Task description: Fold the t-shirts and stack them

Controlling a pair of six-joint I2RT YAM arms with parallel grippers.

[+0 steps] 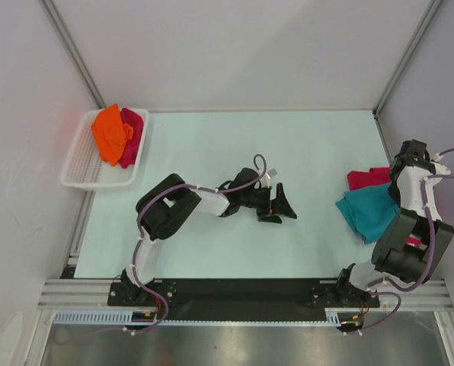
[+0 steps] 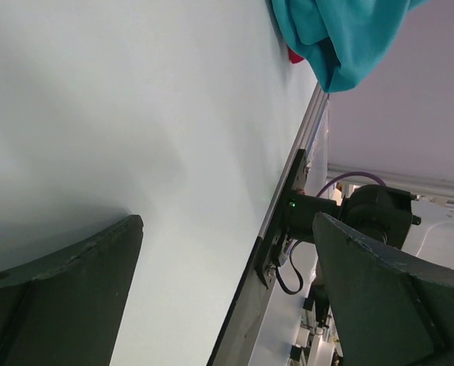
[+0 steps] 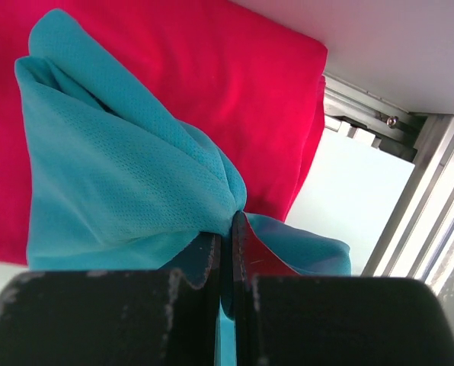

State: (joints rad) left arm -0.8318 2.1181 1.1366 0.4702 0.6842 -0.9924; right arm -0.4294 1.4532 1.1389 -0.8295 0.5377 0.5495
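Gripping the teal t-shirt [image 3: 113, 168], the right pincer [image 3: 228, 229] sits right on it; the left pincer [image 2: 227, 229], released, is well apart.

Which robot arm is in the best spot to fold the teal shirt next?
Right. The right claw is shut on the teal shirt, which lies on a pink shirt. The left claw is open over the table, well away from both.
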